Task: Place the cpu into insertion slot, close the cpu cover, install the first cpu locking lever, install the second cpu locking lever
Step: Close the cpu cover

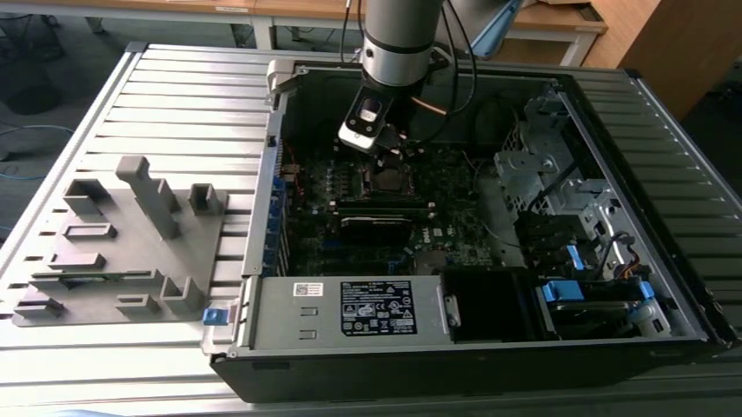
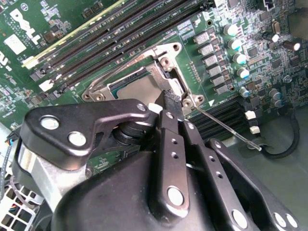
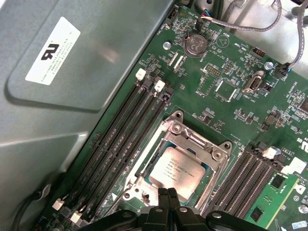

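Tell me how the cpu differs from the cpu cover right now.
The cpu is a solid square plate; the cpu cover is an open frame with a window. The cpu is smaller, showing through that window; the cpu cover rings it. The cpu's face bears print; the cpu cover's is bare. Both are silvery and lie flat.

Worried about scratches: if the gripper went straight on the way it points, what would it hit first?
Most likely the rim of the cpu cover, right beside the cpu; the gripper points down at that edge. Depth is unclear, so it could land on the cpu itself.
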### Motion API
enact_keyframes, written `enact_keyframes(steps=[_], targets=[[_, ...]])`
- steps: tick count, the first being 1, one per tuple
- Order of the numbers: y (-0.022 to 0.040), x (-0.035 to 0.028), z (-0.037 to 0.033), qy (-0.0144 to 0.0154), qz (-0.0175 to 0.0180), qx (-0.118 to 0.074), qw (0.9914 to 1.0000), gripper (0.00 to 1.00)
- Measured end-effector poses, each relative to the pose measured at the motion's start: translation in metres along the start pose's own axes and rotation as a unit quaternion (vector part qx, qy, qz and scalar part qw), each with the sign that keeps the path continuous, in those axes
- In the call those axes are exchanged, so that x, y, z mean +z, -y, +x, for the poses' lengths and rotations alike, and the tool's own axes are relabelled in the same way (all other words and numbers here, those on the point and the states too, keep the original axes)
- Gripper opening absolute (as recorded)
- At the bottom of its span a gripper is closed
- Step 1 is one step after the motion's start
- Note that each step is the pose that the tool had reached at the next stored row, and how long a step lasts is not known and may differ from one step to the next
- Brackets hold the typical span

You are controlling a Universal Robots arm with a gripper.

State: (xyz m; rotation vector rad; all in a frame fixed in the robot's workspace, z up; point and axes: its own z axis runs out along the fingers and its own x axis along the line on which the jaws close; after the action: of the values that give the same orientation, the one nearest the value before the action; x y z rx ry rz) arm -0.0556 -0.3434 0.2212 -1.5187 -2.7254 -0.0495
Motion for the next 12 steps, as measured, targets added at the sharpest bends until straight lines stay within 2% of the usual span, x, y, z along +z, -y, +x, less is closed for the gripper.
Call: enact_keyframes(steps=[4,12], targets=[[0.0000,0.0000,0.0000,-0.0002,0.0002,-0.007,0.99997,0.11],[0.0000,0.0000,0.0000,-0.0002,0.0003,-0.008,0.99997,0.11]])
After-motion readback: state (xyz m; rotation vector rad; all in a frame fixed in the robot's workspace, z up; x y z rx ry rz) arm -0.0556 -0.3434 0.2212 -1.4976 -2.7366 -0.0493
